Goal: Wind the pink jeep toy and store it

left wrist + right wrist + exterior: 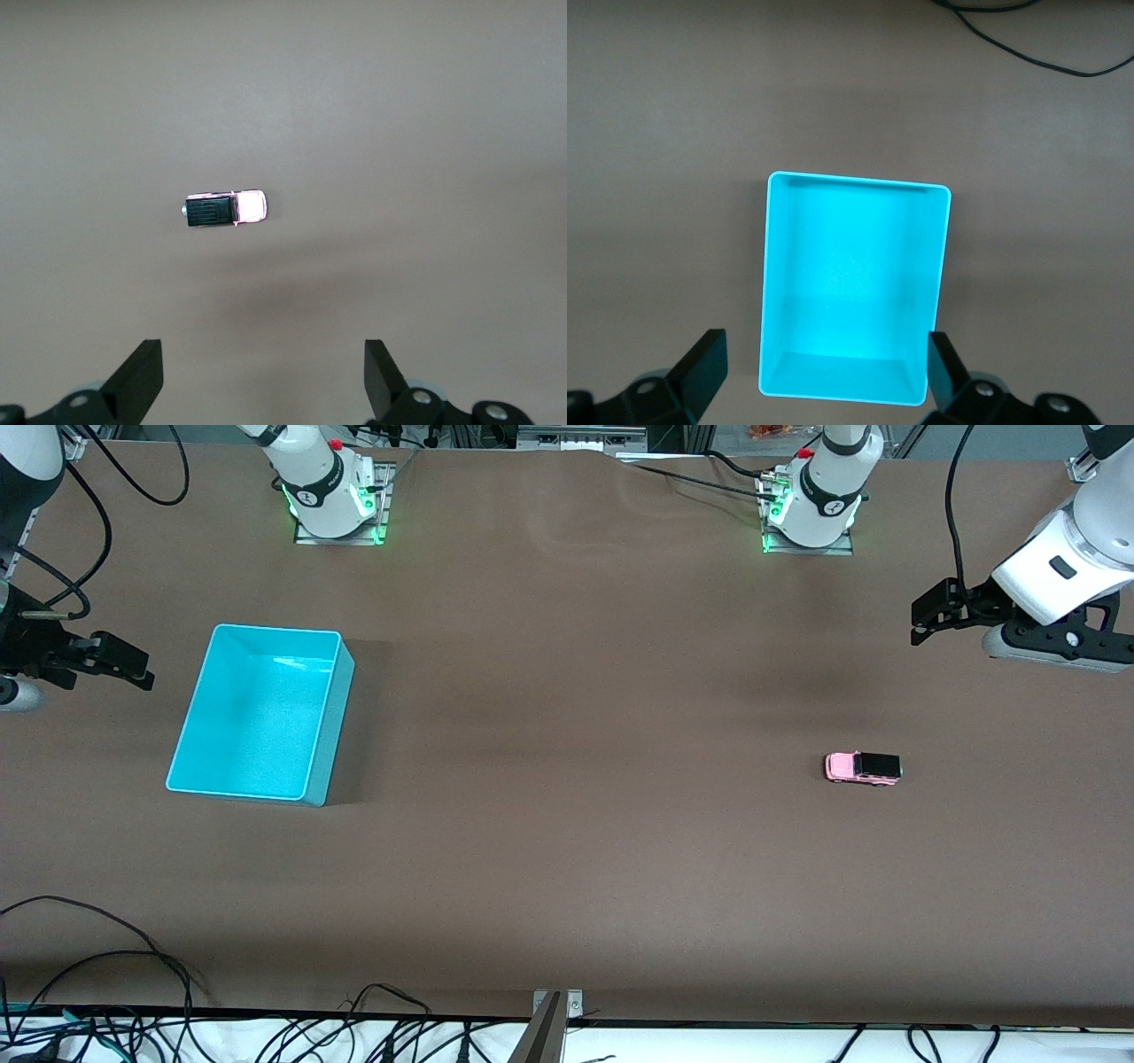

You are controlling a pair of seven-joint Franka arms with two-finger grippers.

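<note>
Pink jeep toy (862,768) alone on the brown table (567,850), both claws spread wide, holding nothing.

No readable writing anywhere. The jeep sits on its wheels toward the left arm's end, well apart from the turquoise bin (261,714). The left gripper (921,622) hangs above the table near the jeep; the right gripper (133,666) waits just beside the bin. Cables (133,974) lie along the table edge nearest the front camera.

Brown matte table (567,691) fills nearly the whole front view, its covering faintly wrinkled near the edge where the bases stand. Soft shadow bands cross the middle. Black cables (106,992) loop over the front corner at the right arm's end. White floor strip (709,1045) runs along the front edge. Even overhead light.
</note>
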